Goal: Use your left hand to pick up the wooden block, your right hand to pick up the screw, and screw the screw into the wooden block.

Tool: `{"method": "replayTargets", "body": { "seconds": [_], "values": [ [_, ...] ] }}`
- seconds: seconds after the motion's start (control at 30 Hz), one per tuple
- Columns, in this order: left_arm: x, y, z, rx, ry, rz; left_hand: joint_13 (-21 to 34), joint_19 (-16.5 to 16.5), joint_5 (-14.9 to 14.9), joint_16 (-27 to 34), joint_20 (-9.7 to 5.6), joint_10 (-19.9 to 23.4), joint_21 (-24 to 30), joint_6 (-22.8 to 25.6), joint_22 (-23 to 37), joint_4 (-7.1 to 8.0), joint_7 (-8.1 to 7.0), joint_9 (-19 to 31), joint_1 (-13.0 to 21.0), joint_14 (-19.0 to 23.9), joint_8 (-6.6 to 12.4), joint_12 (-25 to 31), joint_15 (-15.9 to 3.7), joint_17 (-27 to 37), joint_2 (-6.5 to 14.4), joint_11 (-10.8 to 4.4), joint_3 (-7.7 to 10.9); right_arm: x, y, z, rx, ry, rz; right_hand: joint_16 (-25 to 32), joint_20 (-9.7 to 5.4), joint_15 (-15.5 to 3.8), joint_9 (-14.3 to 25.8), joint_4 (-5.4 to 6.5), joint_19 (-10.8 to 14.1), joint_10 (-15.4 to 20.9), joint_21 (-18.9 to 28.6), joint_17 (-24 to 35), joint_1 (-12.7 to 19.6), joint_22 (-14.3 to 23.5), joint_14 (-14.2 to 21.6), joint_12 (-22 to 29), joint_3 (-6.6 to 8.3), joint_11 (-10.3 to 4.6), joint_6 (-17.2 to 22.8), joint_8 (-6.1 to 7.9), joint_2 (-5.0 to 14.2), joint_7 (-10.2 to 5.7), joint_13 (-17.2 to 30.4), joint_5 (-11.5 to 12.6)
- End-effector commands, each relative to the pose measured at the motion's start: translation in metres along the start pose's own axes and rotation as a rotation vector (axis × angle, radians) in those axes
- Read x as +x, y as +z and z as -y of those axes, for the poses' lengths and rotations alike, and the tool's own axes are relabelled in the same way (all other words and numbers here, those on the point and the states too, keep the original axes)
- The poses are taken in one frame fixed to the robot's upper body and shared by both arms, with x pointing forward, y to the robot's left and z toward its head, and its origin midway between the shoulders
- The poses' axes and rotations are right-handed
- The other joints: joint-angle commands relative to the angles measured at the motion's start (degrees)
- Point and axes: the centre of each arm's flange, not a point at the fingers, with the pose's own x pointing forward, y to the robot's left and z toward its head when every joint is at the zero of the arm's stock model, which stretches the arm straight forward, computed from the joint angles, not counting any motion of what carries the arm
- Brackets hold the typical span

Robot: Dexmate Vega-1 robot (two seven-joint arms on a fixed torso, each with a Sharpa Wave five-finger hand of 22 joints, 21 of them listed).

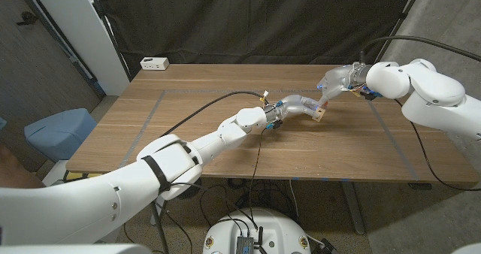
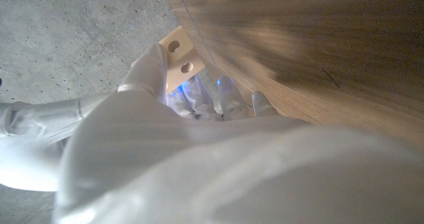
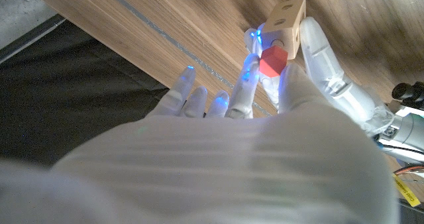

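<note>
Pale wooden block with round holes (image 3: 287,16) sits gripped in the left hand (image 1: 294,105), above the brown wood-grain table (image 1: 188,126). Against it, the right hand (image 1: 338,80) pinches the red-headed screw (image 3: 272,60). Beyond hangs a black curtain (image 1: 248,17); grey concrete floor (image 2: 59,38) lies below.

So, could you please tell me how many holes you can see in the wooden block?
2 in the left wrist view, both on one face of the wooden block held by the left hand; other faces may hide more.
</note>
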Motion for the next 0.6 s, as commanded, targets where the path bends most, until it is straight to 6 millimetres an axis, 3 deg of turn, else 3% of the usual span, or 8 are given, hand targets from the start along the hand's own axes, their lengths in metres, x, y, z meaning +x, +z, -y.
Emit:
{"method": "replayTargets", "body": {
  "seconds": [0.03,0.6],
  "values": [
    [0.0017,-0.0008,-0.0007,-0.003,-0.003,-0.004,0.3,0.0,0.5,0.0,0.11,0.7,0.4,3.7,0.3,3.3,1.62,0.3,-3.0,0.6,0.43,0.8,-3.1,0.2,3.7,0.15,3.76,0.003,-0.0009,-0.0008,0.001,0.006,-0.007,0.4,0.04,-6.79,-0.2,0.79,0.7,1.1,0.1,0.2,-1.1,0.1,0.9,0.2,-0.17,0.03,1.3,0.78,0.31,0.21,0.0,-0.1],
    [0.002,-0.0011,-0.0022,-0.005,-0.002,-0.006,0.3,0.0,0.5,0.0,0.14,0.8,0.4,3.7,0.3,3.18,1.67,0.3,-2.9,0.6,0.41,0.9,-3.08,0.2,3.8,0.12,3.87,0.0117,0.0005,-0.0019,-0.013,0.011,-0.021,1.1,-0.77,-6.88,-1.2,2.08,1.7,4.3,0.3,0.1,-4.6,0.2,2.6,0.6,-1.53,0.37,5.0,1.31,1.79,1.1,-0.2,-0.2]
  ]
}}
